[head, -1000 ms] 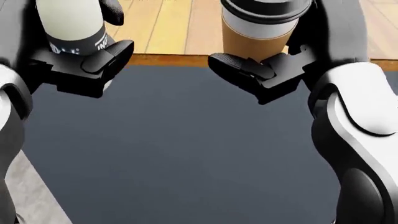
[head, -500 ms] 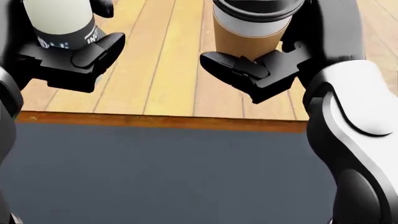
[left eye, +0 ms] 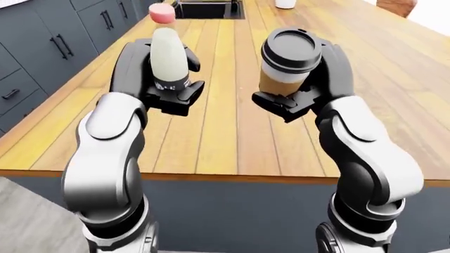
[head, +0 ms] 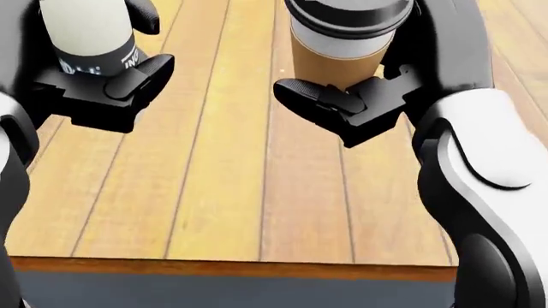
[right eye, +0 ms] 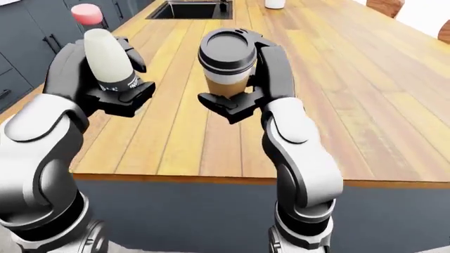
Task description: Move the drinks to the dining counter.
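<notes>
Left-eye view: left hand wrapped around a pale bottle with pink cap, right hand clasping a lidded coffee cup — both held above the wooden counter.

Head view: fingers pressed against the cup's base.

Right-eye view: black sink at top — well apart from both drinks.

Wood, paper and plastic under your hands

Your surface is warm planked wood with a soft satin sheen and a darker edge. The coffee cup looks like matt brown paper under a glossy black plastic lid; the bottle is cloudy smooth plastic. Your fingers are matt black, your forearms glossy white.
</notes>
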Robot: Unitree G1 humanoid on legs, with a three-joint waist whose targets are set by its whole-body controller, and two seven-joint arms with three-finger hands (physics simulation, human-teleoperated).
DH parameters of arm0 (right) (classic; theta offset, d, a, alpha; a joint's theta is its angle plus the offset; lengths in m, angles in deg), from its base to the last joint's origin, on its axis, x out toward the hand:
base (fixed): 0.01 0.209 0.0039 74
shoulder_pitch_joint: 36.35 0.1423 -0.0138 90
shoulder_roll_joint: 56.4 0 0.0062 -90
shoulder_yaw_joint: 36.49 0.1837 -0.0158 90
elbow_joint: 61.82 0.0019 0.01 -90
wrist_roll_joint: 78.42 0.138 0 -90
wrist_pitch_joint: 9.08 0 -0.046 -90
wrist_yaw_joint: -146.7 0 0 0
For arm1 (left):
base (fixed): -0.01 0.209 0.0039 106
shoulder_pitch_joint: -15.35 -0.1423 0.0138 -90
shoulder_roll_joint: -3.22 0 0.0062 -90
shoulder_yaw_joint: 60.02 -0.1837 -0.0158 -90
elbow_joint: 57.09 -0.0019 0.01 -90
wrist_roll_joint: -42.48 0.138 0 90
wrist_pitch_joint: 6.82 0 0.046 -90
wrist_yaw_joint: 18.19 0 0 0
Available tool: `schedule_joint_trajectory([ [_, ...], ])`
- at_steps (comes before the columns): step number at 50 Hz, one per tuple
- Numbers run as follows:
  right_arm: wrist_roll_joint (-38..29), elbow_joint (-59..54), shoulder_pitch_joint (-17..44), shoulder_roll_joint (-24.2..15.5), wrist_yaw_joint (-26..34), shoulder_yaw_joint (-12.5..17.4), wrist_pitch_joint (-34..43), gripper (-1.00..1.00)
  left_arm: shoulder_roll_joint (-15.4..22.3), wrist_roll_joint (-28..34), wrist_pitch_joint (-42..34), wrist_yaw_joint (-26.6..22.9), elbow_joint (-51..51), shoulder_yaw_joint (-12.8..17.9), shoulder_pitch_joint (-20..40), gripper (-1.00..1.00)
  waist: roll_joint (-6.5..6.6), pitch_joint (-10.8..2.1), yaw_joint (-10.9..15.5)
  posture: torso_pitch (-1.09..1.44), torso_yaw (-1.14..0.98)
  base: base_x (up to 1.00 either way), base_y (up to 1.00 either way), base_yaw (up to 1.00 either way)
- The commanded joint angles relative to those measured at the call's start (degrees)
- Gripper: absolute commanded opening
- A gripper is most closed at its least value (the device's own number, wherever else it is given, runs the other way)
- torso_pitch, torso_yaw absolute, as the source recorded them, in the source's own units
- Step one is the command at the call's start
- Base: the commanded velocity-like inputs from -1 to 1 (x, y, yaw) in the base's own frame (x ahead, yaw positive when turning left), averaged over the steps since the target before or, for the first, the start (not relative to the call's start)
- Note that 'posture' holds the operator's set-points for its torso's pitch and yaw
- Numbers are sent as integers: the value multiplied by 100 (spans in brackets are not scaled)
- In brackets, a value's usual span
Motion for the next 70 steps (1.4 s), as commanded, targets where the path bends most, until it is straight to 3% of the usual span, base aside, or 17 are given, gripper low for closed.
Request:
schedule_joint_trajectory([
  [1,-56,149,163,-44,-28,80,-200,-96,19,-8,204,-5,154,2,181,-100,-19,-140,-16,0,0,0,0,0],
  [3,-74,123,157,-46,-14,73,-224,-96,18,-4,184,-8,163,-1,195,-100,-222,-92,2,0,0,0,0,0],
  [4,-89,99,161,-54,-2,67,-226,-96,18,-1,185,-9,161,-5,196,-100,-141,-140,44,0,0,0,0,0],
  [7,-126,52,244,-55,12,33,-159,-96,18,5,180,-17,160,-11,201,-100,-85,-264,27,0,0,0,0,0],
  [14,-261,-526,408,76,30,14,-405,-96,10,26,132,-34,192,-25,237,-100,-34,-319,-24,0,0,0,0,0],
  [39,-566,-3425,322,246,-365,-27,-2776,-96,0,21,167,-45,227,-30,157,-100,-39,-283,-42,0,0,0,0,0],
  [54,-765,-5703,752,356,-604,-65,-4155,-97,-6,22,244,-60,192,-6,104,-100,-22,-294,-37,0,0,0,0,0],
  [67,-812,-6143,815,378,-658,-78,-4346,-100,-30,25,329,-54,134,-7,72,-100,-29,-324,-17,0,0,0,0,0],
  [70,-827,-6165,794,380,-659,-80,-4376,-88,-19,20,308,-61,141,1,94,-100,-31,-332,-17,0,0,0,0,0],
])
